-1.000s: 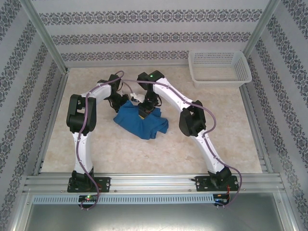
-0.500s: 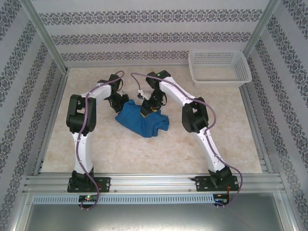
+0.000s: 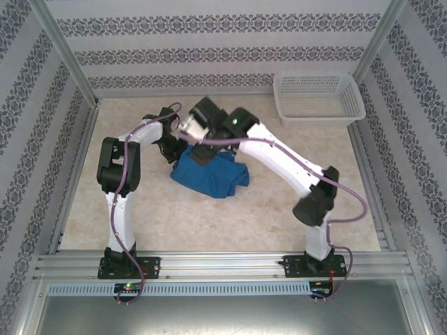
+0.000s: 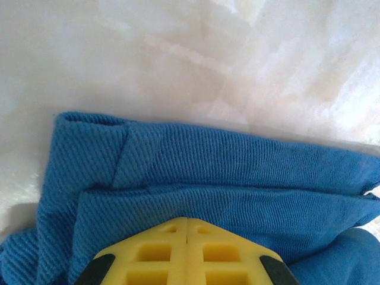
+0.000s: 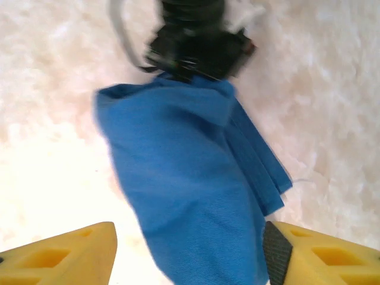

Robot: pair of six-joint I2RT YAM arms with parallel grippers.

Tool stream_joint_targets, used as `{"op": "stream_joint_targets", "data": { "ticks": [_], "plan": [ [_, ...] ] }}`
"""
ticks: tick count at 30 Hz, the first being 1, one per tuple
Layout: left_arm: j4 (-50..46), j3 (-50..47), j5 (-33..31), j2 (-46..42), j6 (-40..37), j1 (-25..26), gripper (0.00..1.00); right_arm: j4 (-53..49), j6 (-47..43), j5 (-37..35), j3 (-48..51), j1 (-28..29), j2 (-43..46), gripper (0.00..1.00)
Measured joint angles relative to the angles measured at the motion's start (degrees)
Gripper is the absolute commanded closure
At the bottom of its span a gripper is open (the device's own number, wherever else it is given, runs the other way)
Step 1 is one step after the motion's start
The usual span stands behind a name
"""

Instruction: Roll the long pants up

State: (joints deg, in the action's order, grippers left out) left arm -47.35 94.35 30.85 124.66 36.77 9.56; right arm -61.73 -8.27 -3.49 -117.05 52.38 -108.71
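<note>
The royal-blue soft cloth long pants (image 3: 209, 174) lay as one folded bundle mid-table on the pale marbled tabletop (image 3: 174, 216), and the two legs could not be told apart. The left gripper (image 4: 187, 224) sat at the bundle's far left edge, yellow pads pressed together without a gap. Whether a fold was caught between them was hidden. The right gripper (image 5: 190, 231), blurred in the top view, hung over the bundle, spread wide and gripping nothing. One white plastic lattice basket (image 3: 318, 98) stood in the far right corner, well apart.

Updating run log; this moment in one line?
long pants: bunched | left gripper: shut, tips at pants | right gripper: open above pants
</note>
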Motion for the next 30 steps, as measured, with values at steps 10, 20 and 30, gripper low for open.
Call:
{"op": "stream_joint_targets", "data": {
  "ticks": [10, 20, 30],
  "plan": [
    [-0.48, 0.83, 0.20, 0.00, 0.02, 0.15, 1.00, 7.21, 5.38, -27.04, 20.26, 18.88, -7.89, 0.21],
    [-0.85, 0.83, 0.17, 0.00, -0.02, 0.15, 1.00, 14.16, 4.98, -43.08, 21.49, 18.99, -17.40, 0.17],
    [-0.83, 0.83, 0.13, 0.00, -0.20, 0.20, 1.00, 25.18, 0.66, -51.78, 25.88, 15.63, -18.47, 0.17]
  ]
}}
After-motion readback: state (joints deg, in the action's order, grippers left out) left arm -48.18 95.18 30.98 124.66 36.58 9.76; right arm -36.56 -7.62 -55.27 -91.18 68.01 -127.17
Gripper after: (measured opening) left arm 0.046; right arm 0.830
